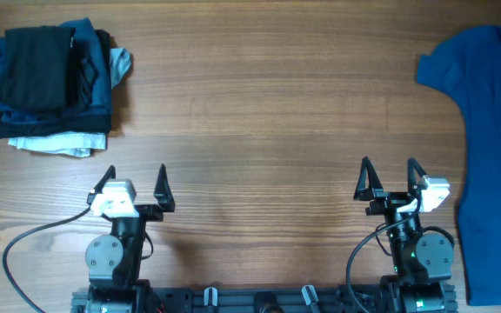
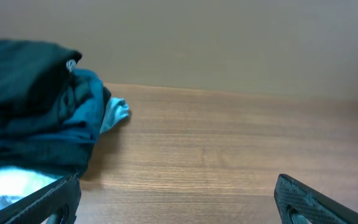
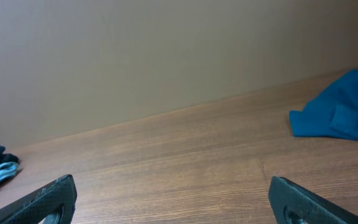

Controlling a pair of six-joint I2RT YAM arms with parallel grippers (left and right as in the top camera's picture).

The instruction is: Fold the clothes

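Clothes lie in a folded stack (image 1: 55,87), black on top, at the far left of the table (image 1: 259,113), and a blue shirt (image 1: 490,156) lies spread along its right edge. The left gripper (image 1: 136,174) and right gripper (image 1: 389,165) sit near the front edge, well apart from both, fingers wide apart and holding nothing.

A wooden table (image 1: 259,113) fills the overhead view, mid-brown, its grain running left to right, with faint seams between boards and a paler streak of grain at the near left. In both wrist views a plain, dull beige wall (image 2: 229,37) rises from the table's far edge, unmarked. Light is soft and even; shadows are faint, with a mild sheen on the wood
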